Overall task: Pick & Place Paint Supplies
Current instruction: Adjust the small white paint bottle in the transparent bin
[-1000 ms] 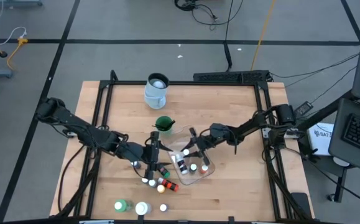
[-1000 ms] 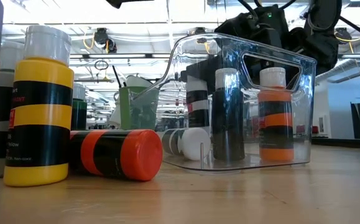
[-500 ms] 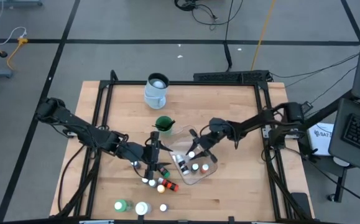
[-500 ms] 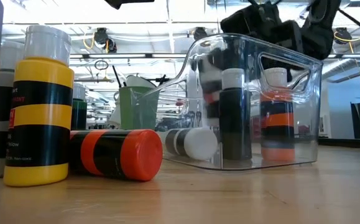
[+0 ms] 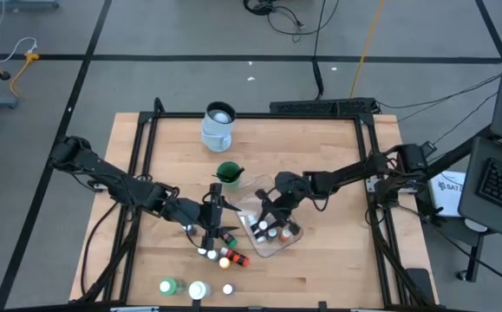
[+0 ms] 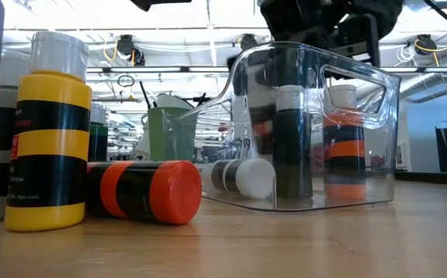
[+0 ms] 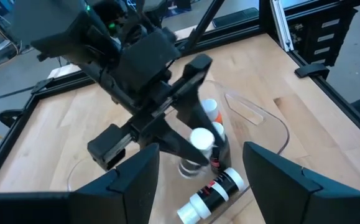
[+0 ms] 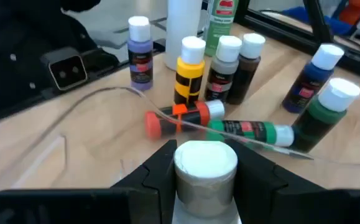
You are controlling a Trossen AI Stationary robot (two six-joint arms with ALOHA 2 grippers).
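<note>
On the wooden table stand one jug, one green cup and one clear tub. Four paint bottles show inside the tub from above. Right gripper clamps a white-capped bottle over it; left gripper hangs open, empty, beside the tub. The low and right wrist views show the orange bottle lying down.

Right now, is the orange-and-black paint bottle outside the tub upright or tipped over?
Tipped over. The orange-and-black bottle lies on its side on the table, beside the upright yellow bottle and outside the clear tub.
</note>
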